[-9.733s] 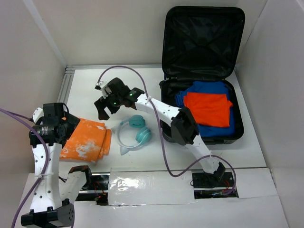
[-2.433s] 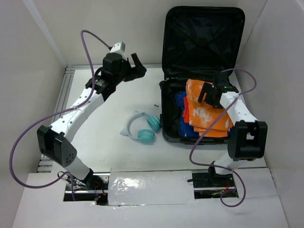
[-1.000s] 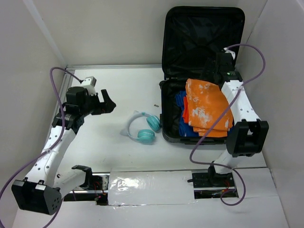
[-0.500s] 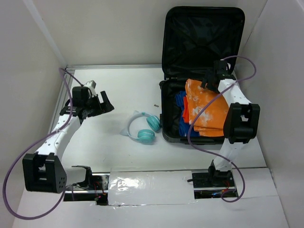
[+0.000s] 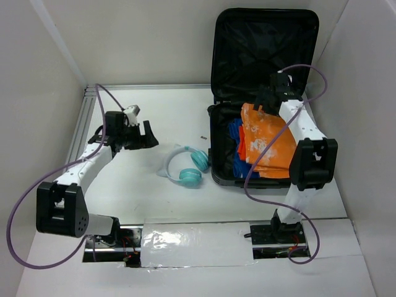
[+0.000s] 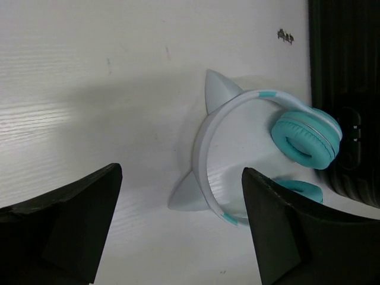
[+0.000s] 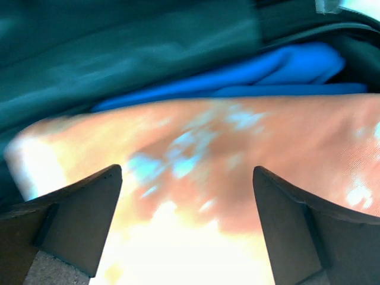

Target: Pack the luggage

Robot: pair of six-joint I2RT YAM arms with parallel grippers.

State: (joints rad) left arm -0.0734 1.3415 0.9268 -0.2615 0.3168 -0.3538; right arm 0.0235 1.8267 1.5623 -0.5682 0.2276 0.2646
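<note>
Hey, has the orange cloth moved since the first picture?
Yes. It lay on the table well left of the luggage; now the orange cloth lies to the right, inside the luggage's lower half, on the blue clothing.

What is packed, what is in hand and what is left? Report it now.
Done: the white-blotched orange cloth lies on blue clothing inside the open black hard-shell suitcase. In hand: nothing; the right gripper hangs open over that cloth, the left gripper open towards the teal and white cat-ear headphones. Left: those headphones lie on the table beside the suitcase; its lid stands open.
</note>
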